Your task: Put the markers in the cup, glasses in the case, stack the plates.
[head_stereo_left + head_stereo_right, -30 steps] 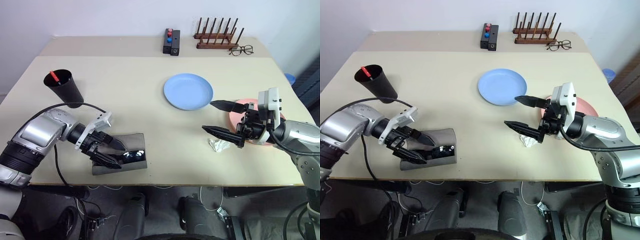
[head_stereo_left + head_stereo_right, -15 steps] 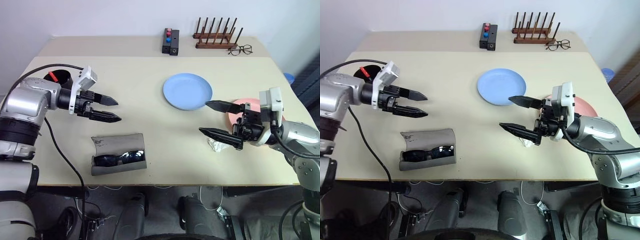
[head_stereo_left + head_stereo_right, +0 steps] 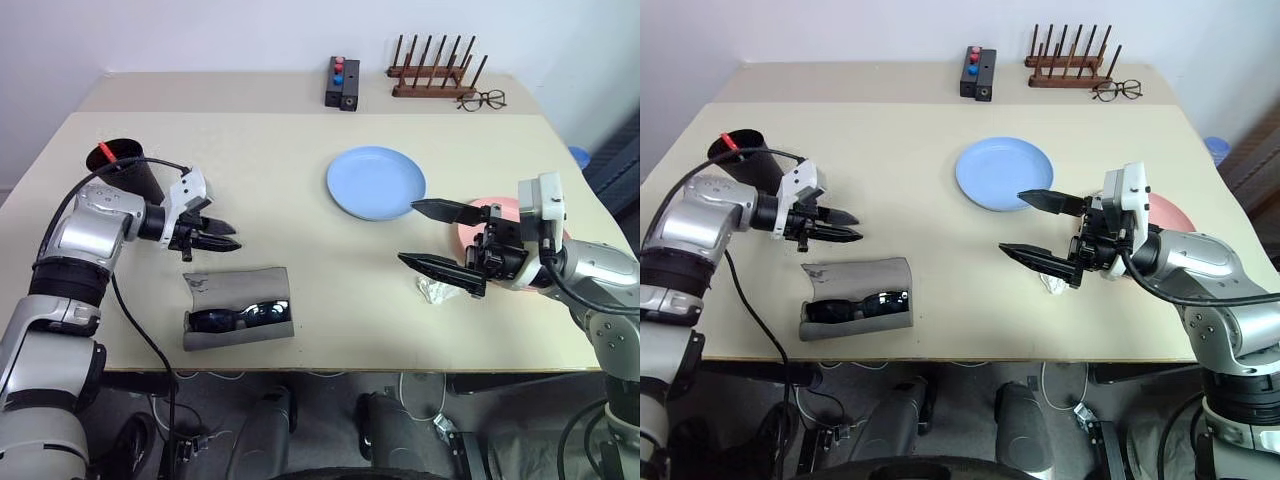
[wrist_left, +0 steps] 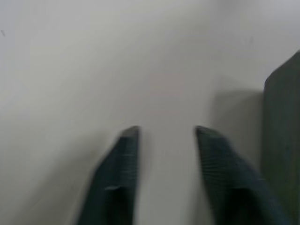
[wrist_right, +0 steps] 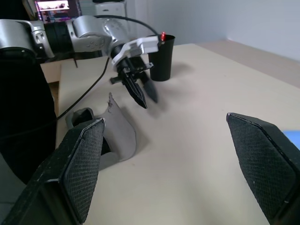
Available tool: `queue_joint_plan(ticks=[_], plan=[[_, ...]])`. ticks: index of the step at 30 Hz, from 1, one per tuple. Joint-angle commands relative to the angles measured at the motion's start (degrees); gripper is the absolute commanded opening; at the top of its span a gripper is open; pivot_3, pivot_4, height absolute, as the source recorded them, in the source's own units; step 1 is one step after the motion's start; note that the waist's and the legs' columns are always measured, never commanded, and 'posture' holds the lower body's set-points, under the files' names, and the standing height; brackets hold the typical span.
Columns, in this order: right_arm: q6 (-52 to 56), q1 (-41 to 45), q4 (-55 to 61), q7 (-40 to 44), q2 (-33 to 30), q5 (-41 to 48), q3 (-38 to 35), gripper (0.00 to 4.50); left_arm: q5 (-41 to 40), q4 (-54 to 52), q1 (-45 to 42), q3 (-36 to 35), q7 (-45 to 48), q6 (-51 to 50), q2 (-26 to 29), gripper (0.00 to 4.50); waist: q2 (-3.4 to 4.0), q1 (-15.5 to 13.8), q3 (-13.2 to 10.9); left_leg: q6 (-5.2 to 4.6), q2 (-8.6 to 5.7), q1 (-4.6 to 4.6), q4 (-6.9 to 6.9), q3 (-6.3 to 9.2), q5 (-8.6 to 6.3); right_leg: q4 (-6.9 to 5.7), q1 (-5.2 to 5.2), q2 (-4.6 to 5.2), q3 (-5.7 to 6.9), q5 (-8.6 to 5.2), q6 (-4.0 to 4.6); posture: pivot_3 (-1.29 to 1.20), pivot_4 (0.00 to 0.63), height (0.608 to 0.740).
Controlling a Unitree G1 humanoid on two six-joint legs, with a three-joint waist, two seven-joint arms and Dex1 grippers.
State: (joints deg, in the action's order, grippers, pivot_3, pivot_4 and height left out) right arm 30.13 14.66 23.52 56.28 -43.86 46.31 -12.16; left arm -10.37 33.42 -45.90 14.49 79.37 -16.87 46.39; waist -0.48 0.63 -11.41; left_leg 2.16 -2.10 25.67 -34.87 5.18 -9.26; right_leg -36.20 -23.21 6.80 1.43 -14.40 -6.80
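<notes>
The black sunglasses (image 3: 238, 317) lie inside the grey case (image 3: 238, 307) at the lower left of the head view. Just above it hovers the left gripper (image 3: 222, 238) — its fingers drawn near each other with a small gap, nothing between them. The marker (image 3: 106, 153) stands in the black cup (image 3: 137, 175) at the far left. The light blue plate (image 3: 376, 182) sits at centre; the salmon pink plate (image 3: 478, 212) at right lies behind the right gripper (image 3: 443, 239), spread wide and empty above a crumpled wrapper (image 3: 437, 290).

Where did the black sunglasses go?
The sunglasses lie inside the grey case near the table's front edge on the robot's left, just below the left pincer and well in front of the black cup.
</notes>
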Motion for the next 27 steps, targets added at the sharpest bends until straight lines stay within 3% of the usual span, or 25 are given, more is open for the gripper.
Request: queue_joint_plan(ticks=[1,9,15,27], plan=[[-0.64,0.29,0.94,-0.1,-0.43,0.23,-1.59,4.24,1.32,-1.72,0.62,-0.71,1.24,1.19,0.03,0.02,0.0,-0.01,0.0,0.0,0.0,0.0,0.0,0.0,0.0,-0.01,0.0,0.0,0.0,0.0,0.0,0.0,0.15,0.74],[-1.16,-0.08,0.45,0.09,-0.32,-0.27,-1.84,4.24,1.52,-3.24,1.22,-0.83,6.36,-0.81,0.58,0.02,0.0,-0.03,0.0,0.0,0.0,0.0,-0.03,0.0,0.0,0.0,0.01,0.0,0.0,0.0,0.02,0.0,0.15,0.74],[-2.14,-0.1,-0.69,0.61,-0.61,-1.29,-2.3,4.24,-1.36,-11.38,4.11,-0.25,12.71,-10.49,3.62,0.02,0.0,0.2,0.0,0.0,0.01,0.0,-0.01,0.0,0.0,0.0,0.01,0.0,0.0,-0.01,0.03,0.0,0.15,0.74],[-2.42,1.38,-1.09,0.0,-0.05,-2.31,-1.16,4.24,-7.52,-23.21,9.5,2.11,13.13,-16.8,10.07,0.02,0.0,0.02,0.0,0.01,0.06,-0.02,0.0,0.0,-0.01,0.01,0.01,0.01,-0.04,-0.02,0.06,0.0,0.15,0.74]])
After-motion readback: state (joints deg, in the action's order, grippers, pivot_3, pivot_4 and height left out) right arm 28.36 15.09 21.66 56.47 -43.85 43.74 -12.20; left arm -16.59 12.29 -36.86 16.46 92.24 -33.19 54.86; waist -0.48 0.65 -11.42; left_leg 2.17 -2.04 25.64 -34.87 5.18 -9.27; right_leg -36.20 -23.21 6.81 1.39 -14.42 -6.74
